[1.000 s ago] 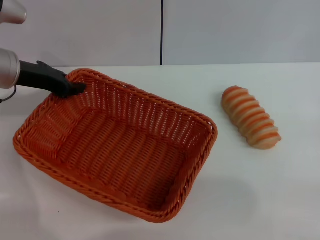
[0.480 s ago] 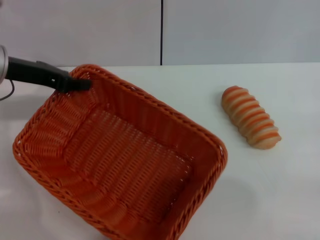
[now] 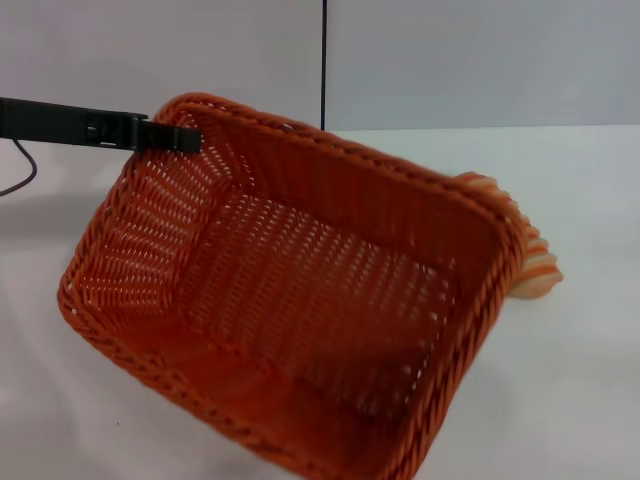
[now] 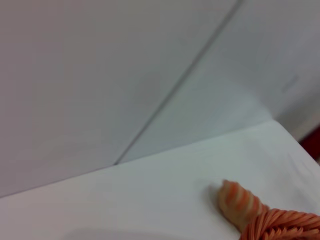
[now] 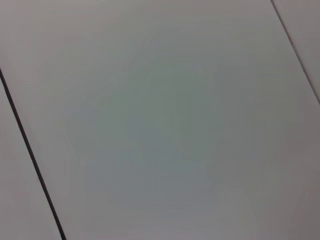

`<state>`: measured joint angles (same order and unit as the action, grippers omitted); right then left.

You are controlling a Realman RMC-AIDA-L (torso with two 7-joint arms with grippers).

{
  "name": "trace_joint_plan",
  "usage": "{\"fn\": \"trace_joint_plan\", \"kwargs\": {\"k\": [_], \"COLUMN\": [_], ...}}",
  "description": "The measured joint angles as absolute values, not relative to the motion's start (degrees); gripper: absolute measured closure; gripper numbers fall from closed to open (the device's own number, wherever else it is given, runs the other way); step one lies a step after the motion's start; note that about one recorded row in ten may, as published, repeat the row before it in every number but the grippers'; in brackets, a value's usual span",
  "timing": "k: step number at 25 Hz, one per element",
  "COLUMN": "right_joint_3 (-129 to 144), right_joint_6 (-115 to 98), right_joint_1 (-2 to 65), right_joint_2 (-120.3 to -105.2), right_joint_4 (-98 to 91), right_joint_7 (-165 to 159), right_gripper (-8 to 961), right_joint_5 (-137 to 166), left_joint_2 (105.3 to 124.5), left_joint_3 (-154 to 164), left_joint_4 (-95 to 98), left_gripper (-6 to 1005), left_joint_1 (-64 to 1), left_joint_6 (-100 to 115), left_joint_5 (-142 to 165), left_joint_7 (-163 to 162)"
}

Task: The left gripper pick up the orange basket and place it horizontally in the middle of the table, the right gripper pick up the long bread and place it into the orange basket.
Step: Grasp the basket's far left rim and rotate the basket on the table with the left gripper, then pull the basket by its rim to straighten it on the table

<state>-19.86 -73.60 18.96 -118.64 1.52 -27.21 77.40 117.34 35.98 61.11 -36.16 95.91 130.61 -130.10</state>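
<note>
Black left claw (image 3: 178, 137) at the upper left of the head view, reaching in flat from the left edge. Pinched shut on the back corner of the basket (image 3: 300, 300), right on the braided rim. Nothing else in its grip.

Orange basket up off the table (image 3: 590, 400) on that side, tipped so the inside faces the camera. Fills most of the middle and lower frame. Looks light, since one small pinch on one corner seems to hold it up. Woven walls look stiff but a bit springy. Bumpy weave, so likely not slippery. Not easy to break. Held by one corner, so likely to swing or hang crooked. Best hold looks like the thick rim, same as now. Big, box-shaped, sloped sides, little holes all through the weave, fat twisted rim all round.

Bread (image 3: 532, 265) at the middle right, mostly hidden behind the basket's right rim. Both ends and the right side peek out, resting on the white table. Orange and cream stripes across the top. Looks soft and light, maybe squashy, so a gentle grip across the middle seems best. Also seen in the left wrist view, low right, poking out past a bit of rim.

Right claw nowhere in sight. Right wrist view full of plain grey wall.
</note>
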Motion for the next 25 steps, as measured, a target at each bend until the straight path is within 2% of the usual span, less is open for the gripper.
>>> {"fn": "trace_joint_plan", "kwargs": {"k": [5,13,25], "right_joint_3": [-20.16,-20.4,-19.87], "right_joint_6": [-73.45,-71.72,-70.69], "right_joint_1": [19.02,19.54,21.66], "right_joint_2": [-118.65,-118.6,-118.56], "right_joint_4": [0.75,-0.67,-1.22], "right_joint_7": [-27.23,-27.24,-27.24], "right_gripper": [321,320,320], "right_joint_5": [77.26,77.01,77.37], "left_joint_2": [117.69,118.26,118.55], "left_joint_3": [35.87,36.65,40.36], "left_joint_4": [60.98,52.87,52.12], "left_gripper": [824,823,771], "left_joint_1": [-34.95,-26.28,-19.59], "left_joint_6": [93.8,86.54,84.29], "left_joint_5": [130.03,121.3,115.68], "left_joint_7": [-131.69,-132.43,-132.31]}}
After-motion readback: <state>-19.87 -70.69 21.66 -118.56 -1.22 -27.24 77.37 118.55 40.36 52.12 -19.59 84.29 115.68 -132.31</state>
